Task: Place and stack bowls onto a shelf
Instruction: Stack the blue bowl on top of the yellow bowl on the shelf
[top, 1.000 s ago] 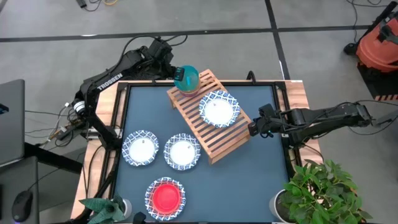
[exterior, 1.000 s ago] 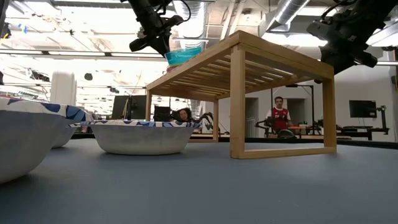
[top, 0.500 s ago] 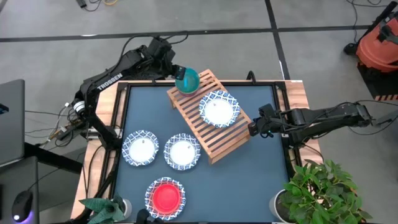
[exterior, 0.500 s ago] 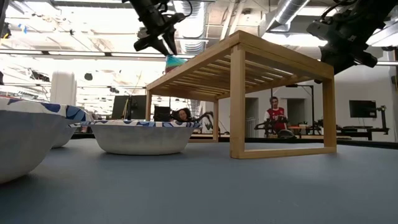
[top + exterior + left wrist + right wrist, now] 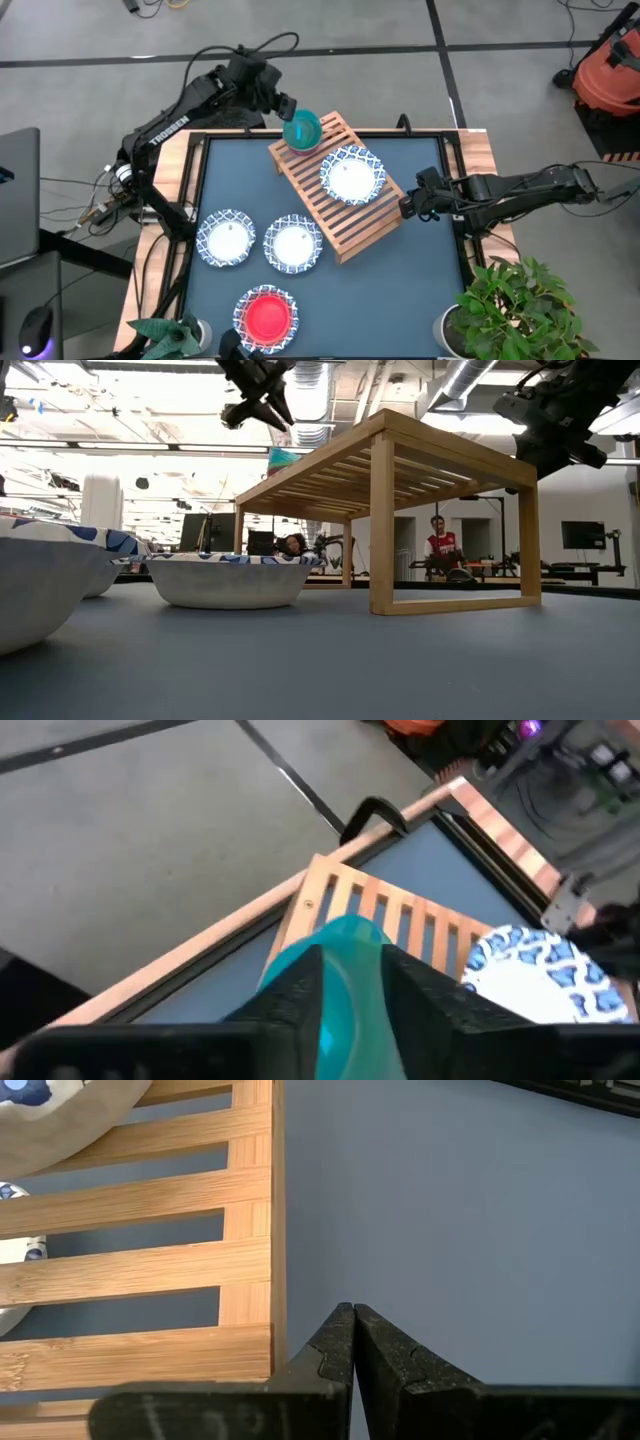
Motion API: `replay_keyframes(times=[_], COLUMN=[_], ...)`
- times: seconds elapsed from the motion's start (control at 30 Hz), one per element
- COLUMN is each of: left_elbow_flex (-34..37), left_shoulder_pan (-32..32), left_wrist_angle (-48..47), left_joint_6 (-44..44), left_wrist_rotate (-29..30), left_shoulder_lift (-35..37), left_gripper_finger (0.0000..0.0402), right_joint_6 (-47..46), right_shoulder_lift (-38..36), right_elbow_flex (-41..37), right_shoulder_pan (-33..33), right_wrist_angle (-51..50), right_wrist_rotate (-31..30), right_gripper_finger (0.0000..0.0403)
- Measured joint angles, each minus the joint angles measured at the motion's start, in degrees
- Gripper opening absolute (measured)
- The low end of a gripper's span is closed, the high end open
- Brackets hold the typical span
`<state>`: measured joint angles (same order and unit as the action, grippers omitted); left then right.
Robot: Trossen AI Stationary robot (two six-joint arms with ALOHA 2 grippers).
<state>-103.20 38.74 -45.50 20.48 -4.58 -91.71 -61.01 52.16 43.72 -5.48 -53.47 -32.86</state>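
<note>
The teal bowl (image 5: 302, 130) (image 5: 283, 457) sits in a pink bowl on the far-left corner of the light-wood slatted shelf (image 5: 345, 205). My left gripper (image 5: 283, 105) (image 5: 350, 970) hovers open just above and beyond the bowl, clear of it. A white dish with a blue rim (image 5: 352, 173) rests on the shelf's middle. Two more such dishes (image 5: 226, 238) (image 5: 293, 243) sit on the blue tabletop. A red bowl (image 5: 266, 315) lies in another dish at the near edge. My right gripper (image 5: 405, 205) (image 5: 352, 1320) waits shut by the shelf's right edge.
Potted plants stand at the near right corner (image 5: 520, 310) and the near left corner (image 5: 160, 335). A wooden frame (image 5: 470, 190) borders the table. In the low view a person (image 5: 440, 545) sits in the room far behind the table.
My left gripper has opened and let go of the teal bowl. It has then risen and tipped up, away from the shelf. The bowl has settled into the pink bowl on the shelf's far-left corner and stays there.
</note>
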Motion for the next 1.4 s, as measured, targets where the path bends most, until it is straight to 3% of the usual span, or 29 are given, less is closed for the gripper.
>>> replay_keyframes(times=[0.1,0.17,0.5,0.83,1.03,1.4], left_elbow_flex=[0.67,1.69,9.45,8.37,6.52,14.21], left_shoulder_pan=[-0.06,-0.04,0.15,1.19,2.33,2.29], left_wrist_angle=[0.24,-0.05,1.75,3.05,9.4,10.25], left_joint_6=[-2.01,-2.28,-0.51,1.4,1.15,2.3], left_wrist_rotate=[-1.71,-2.39,-2.52,-8.68,-7.61,-5.27], left_shoulder_lift=[0.0,-0.16,-0.28,-0.28,-0.08,-0.28], left_gripper_finger=[0.0024,0.0008,0.0001,0.0,0.0,0.0], right_joint_6=[0.0,0.0,0.04,0.04,0.02,-0.42], right_shoulder_lift=[0.02,0.0,0.02,0.0,0.0,0.0], right_elbow_flex=[0.0,0.0,0.02,0.0,0.0,0.0], right_shoulder_pan=[-0.02,-0.02,-0.02,-0.01,-0.02,-0.15], right_wrist_angle=[0.0,0.0,-0.04,-0.07,-0.03,-0.02], right_wrist_rotate=[0.0,0.0,-0.02,-0.02,-0.02,0.02], right_gripper_finger=[0.0036,0.0036,0.0036,0.0036,0.0036,0.0036])
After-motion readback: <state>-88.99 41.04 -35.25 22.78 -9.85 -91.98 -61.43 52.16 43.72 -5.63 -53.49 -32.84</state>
